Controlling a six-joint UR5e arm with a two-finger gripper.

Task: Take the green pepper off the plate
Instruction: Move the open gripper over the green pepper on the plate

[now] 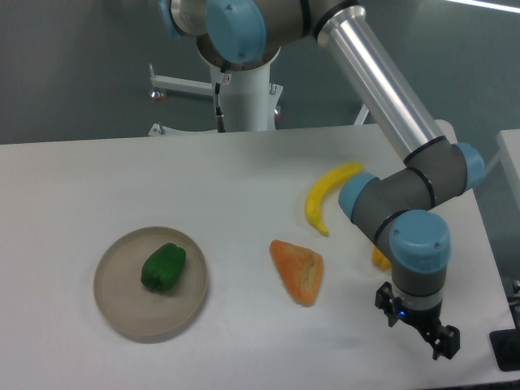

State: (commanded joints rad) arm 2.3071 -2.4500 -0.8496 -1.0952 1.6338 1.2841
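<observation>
The green pepper [164, 267] is small, glossy and dark green. It lies on the round beige-grey plate [118, 313] at the front left of the table, a little above the plate's middle. My gripper [418, 329] hangs far to the right near the table's front right corner, pointing down. Its black fingers stand apart with nothing between them. It is well away from the plate and the pepper.
An orange wedge-shaped piece [299, 270] lies mid-table between the plate and the gripper. A yellow banana [327, 196] lies behind it. A yellow-orange item [379, 260] peeks out from behind my wrist. The arm's base stands at the table's back edge.
</observation>
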